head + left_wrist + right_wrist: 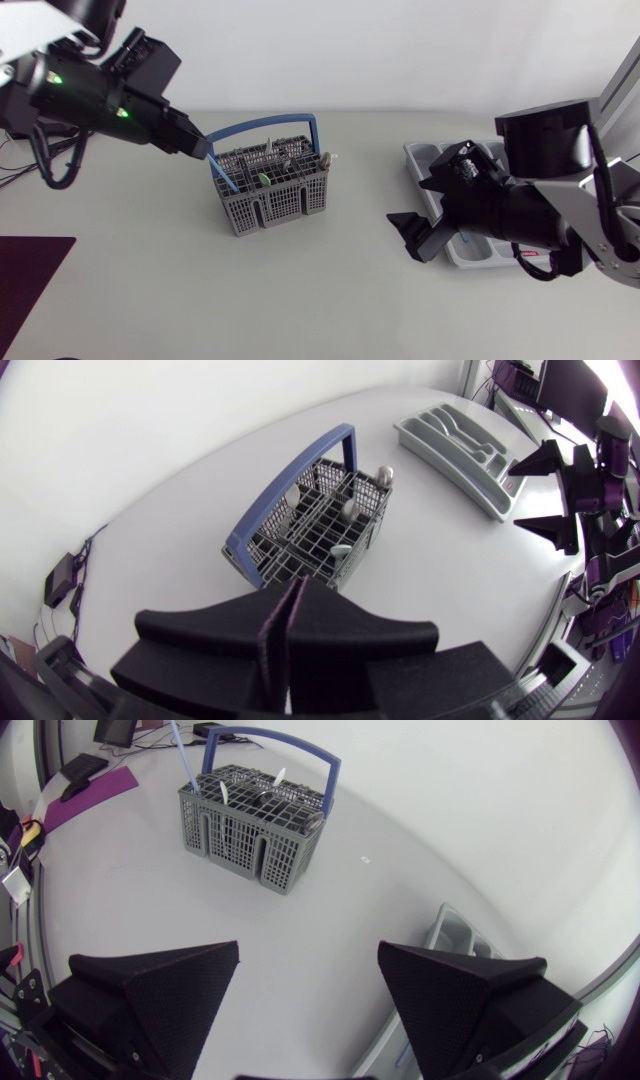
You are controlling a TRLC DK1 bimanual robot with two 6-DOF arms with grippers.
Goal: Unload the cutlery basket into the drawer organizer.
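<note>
**Table:** pale grey flat tabletop (330,310). You have a broad bare stretch between basket and organizer, and more in front of both. A dark maroon mat (30,280) lies at the near left corner, well apart from the work.

**Basket:** grey plastic-mesh cutlery basket (265,205) with a blue arched carry handle (300,122), left of centre and not far from the table's far edge. The arch spans the compartments, so you lift out beside it, not under it.

**Organizer:** light grey moulded drawer organizer (422,155), at the right and close to that edge. Your right arm covers most of it from above. A blue sliver under the arm may be a piece already delivered, though you cannot confirm this. The compartments the left wrist view shows look bare.

**Right gripper:** (309,948) fingers spread wide, holding nothing. It hangs over bare table just beside the organizer's near end.

**Left gripper:** (200,145) fingers pressed together at the basket's left rim, clamped on the upper end of item 7.

**Basket contents:** several cutlery pieces (275,165) stand upright in the compartments. Judge the unloading barely begun, with nearly all left to do.

**Item 7:** thin light-blue utensil (225,172), slanting, its lower end inside the basket's left compartment, so not yet clear of the mesh.
</note>
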